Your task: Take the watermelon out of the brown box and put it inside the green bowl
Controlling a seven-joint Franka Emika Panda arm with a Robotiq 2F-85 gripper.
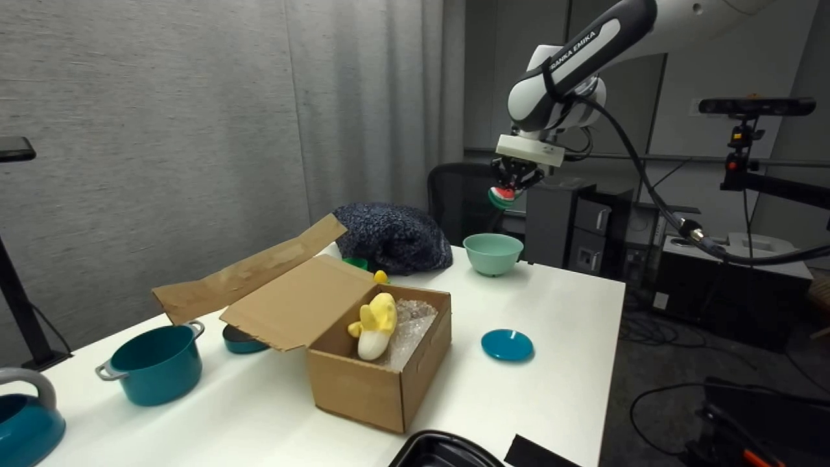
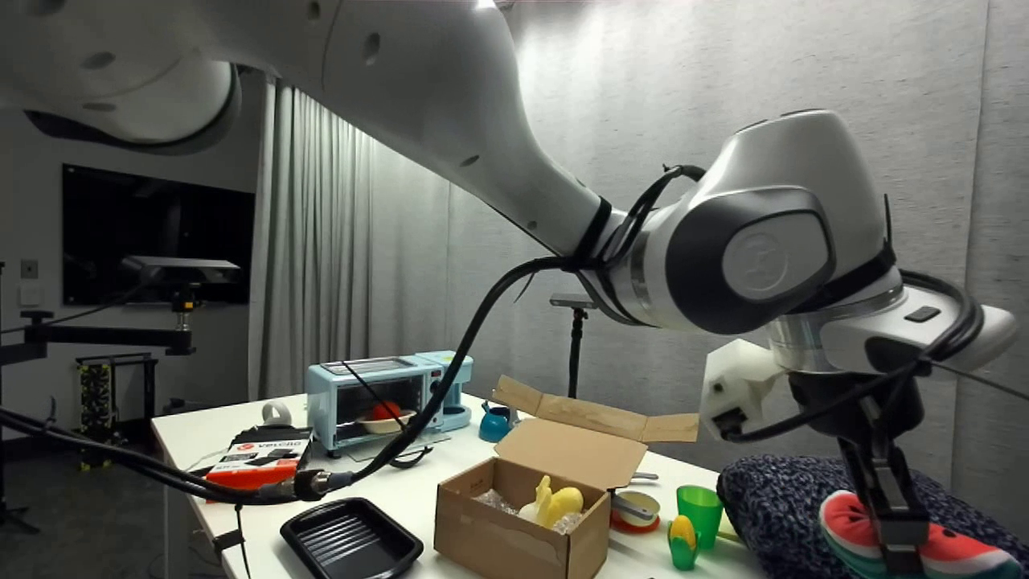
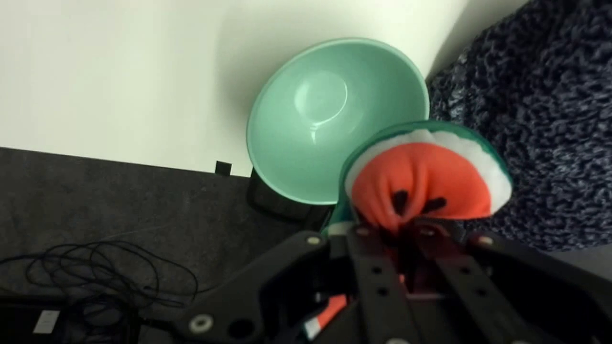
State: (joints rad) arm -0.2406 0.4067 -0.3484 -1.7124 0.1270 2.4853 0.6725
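My gripper (image 1: 512, 181) is shut on the watermelon (image 1: 502, 196), a soft red wedge with white and green rind, and holds it in the air above the green bowl (image 1: 493, 257). In the wrist view the watermelon (image 3: 425, 177) is pinched between the fingertips (image 3: 397, 234) and covers the lower right rim of the green bowl (image 3: 306, 138). The bowl's visible inside is bare. In an exterior view the gripper (image 2: 899, 523) and watermelon (image 2: 961, 550) are at the lower right; the bowl is out of view there. The brown box (image 1: 353, 389) stands open, with yellow toys inside.
A dark blue cushion (image 1: 392, 239) lies beside the bowl; it also shows in the wrist view (image 3: 540, 124). The table edge (image 3: 119, 161) runs close to the bowl. A teal disc (image 1: 507, 345), a teal pot (image 1: 157, 364) and a black tray (image 2: 351, 539) are on the table.
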